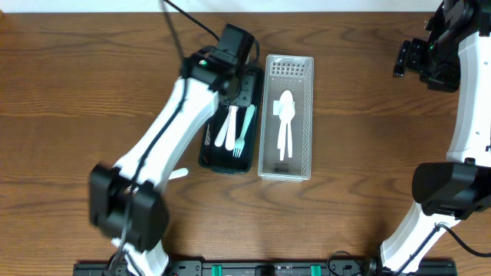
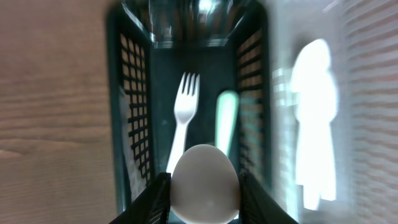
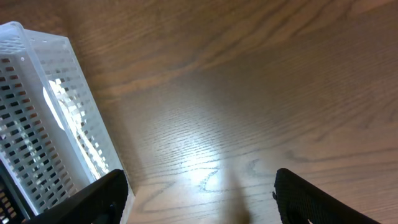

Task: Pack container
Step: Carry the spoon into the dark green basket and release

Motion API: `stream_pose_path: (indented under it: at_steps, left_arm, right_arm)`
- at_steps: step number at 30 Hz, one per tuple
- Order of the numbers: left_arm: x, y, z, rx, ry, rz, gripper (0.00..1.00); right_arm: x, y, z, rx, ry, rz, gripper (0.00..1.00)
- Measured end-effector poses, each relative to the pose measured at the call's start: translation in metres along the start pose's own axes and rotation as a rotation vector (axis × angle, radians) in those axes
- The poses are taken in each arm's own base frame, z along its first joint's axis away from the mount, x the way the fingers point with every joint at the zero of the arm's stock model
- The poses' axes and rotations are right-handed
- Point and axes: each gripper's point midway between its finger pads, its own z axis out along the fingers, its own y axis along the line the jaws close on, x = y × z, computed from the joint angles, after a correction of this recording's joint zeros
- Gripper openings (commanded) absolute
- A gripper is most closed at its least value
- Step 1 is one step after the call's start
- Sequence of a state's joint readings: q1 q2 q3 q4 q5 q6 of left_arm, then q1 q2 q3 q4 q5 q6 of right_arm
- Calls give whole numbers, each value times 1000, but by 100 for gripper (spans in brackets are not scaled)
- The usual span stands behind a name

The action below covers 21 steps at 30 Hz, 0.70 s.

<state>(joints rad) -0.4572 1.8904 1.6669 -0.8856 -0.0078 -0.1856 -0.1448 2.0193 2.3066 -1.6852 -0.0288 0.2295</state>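
Note:
My left gripper (image 2: 204, 202) is shut on the rounded white bowl of a spoon (image 2: 204, 180) and holds it over the far end of the dark green basket (image 2: 119, 124). In that basket lie a white fork (image 2: 185, 112) and a pale green utensil (image 2: 227, 121). In the overhead view the left gripper (image 1: 232, 80) is over the far end of the dark basket (image 1: 207, 149). The white basket (image 1: 306, 115) next to it holds white spoons (image 1: 285, 123). My right gripper (image 1: 410, 57) is open and empty at the far right, above bare table (image 3: 199, 199).
A white utensil (image 1: 178, 175) lies on the table left of the dark basket, partly under my left arm. The white basket's corner shows in the right wrist view (image 3: 37, 124). The table is brown wood.

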Motion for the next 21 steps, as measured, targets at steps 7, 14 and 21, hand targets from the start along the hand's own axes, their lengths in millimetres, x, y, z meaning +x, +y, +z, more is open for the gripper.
stream_pose_path:
  at_steps: [7,14,21]
  left_arm:
    - [23,16,60,-58,148,-3,32]
    - [26,19,66,-70,162,24,56]
    - [41,23,56,-78,227,85,57]
  right_arm:
    - [1,0,0,1,6,0,79]
    - [1,0,0,1,6,1,79]
    - [1,0,0,1,6,1,79]
